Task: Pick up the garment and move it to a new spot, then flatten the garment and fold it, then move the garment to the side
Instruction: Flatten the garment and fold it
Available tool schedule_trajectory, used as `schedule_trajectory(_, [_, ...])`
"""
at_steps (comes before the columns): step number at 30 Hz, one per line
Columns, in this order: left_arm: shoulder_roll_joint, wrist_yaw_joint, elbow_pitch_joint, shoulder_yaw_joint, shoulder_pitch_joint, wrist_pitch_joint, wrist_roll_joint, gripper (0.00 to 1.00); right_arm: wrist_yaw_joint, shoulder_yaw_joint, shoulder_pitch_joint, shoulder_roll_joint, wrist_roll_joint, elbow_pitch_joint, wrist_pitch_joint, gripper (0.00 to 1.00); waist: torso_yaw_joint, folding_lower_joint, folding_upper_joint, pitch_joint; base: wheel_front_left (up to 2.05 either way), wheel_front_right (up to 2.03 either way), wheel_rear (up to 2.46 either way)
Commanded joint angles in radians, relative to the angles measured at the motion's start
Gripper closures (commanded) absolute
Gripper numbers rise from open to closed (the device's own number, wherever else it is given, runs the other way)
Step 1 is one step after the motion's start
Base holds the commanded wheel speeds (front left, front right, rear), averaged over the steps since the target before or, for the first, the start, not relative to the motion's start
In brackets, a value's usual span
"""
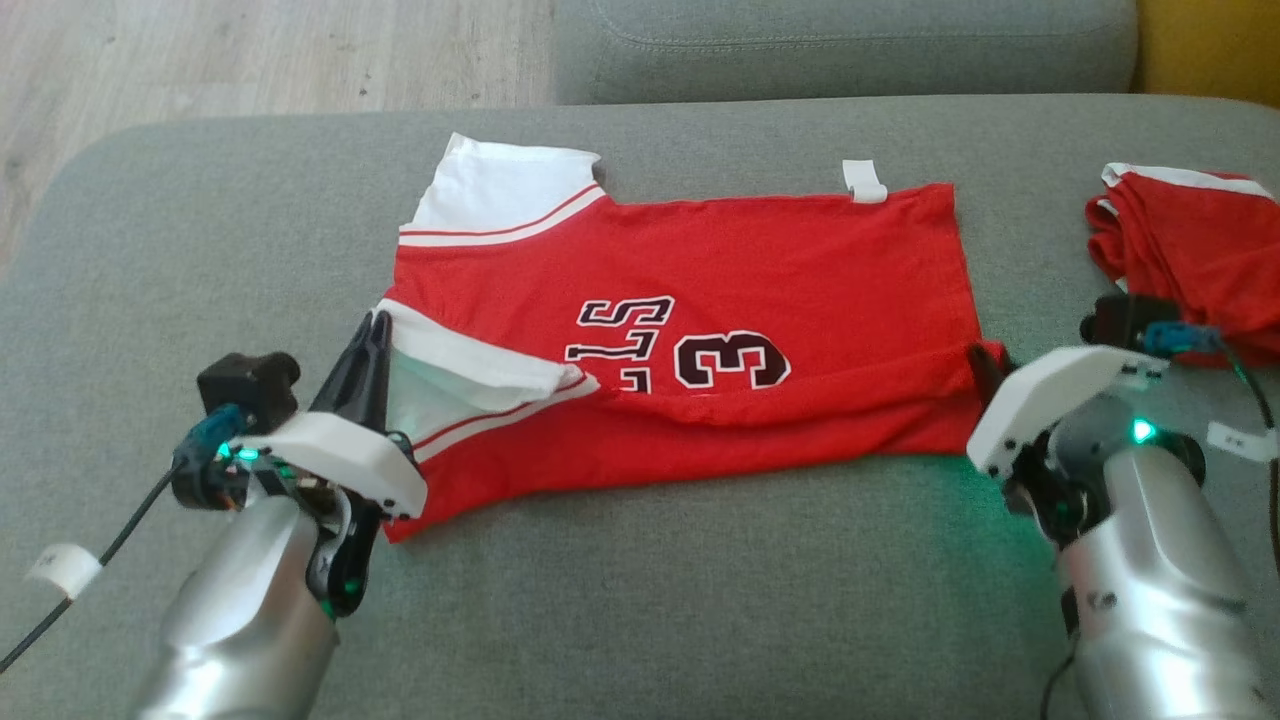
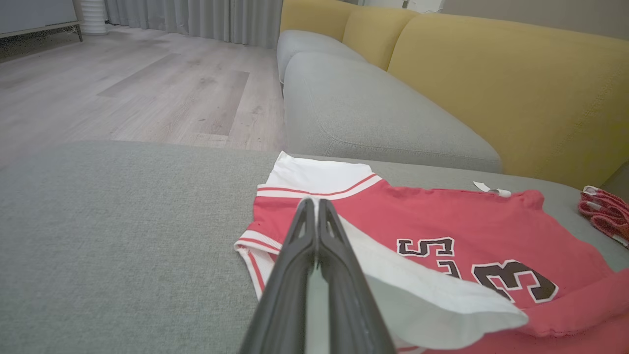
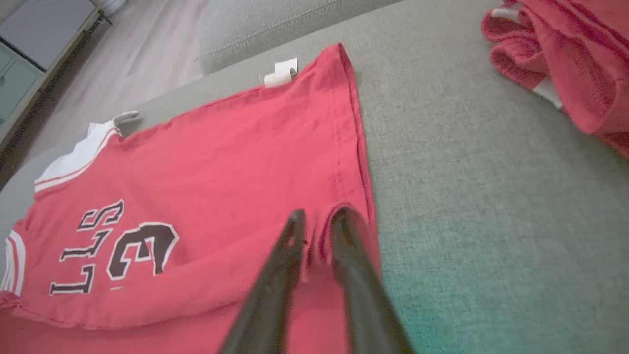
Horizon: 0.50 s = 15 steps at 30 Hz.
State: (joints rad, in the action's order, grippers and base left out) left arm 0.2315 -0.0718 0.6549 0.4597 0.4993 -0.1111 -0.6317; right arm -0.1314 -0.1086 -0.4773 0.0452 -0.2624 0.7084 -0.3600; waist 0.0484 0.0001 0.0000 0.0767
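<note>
The garment is a red jersey with white sleeves and dark numbers, spread across the grey cushion, its near long edge folded up over the body. My left gripper is shut on the near white sleeve, which lies turned over onto the red cloth. From the left wrist, the closed fingertips rest at the sleeve of the garment. My right gripper is at the hem corner of the garment, jaws slightly parted with a ridge of red cloth between them; the head view has this gripper at the jersey's right end.
A second red and white garment lies bunched at the cushion's far right, close beside my right arm. Another grey seat and a yellow backrest stand behind. Wooden floor lies beyond the cushion's far left edge.
</note>
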Motion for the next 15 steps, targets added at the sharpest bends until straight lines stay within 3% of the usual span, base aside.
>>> schedule_trajectory(1, [0.020, -0.005, -0.010, -0.037, 0.069, -0.022, 0.008, 0.41, 0.001, 0.027, -0.075, 0.005, -0.014, -0.017, 0.031, 0.00, -0.001, -0.0001, 0.0000, 0.001, 0.00, 0.00, 0.00])
schedule_trajectory(2, [0.018, -0.006, 0.000, -0.037, 0.074, -0.030, 0.009, 0.00, 0.001, 0.032, -0.087, 0.005, -0.024, -0.003, 0.054, 0.00, -0.001, -0.0001, 0.0000, 0.002, 0.00, 0.00, 0.00])
schedule_trajectory(8, [0.010, -0.011, 0.041, -0.045, 0.087, -0.079, 0.002, 0.00, 0.001, 0.047, -0.125, 0.005, -0.041, 0.063, 0.173, 0.00, 0.002, -0.0001, 0.0000, -0.005, 0.00, 0.00, 0.00])
schedule_trajectory(15, [0.030, -0.021, -0.008, -0.049, 0.034, -0.107, -0.010, 0.00, 0.001, 0.010, -0.075, 0.005, 0.093, 0.020, 0.293, 0.00, 0.004, -0.0001, 0.0000, -0.029, 0.00, 0.00, 0.00])
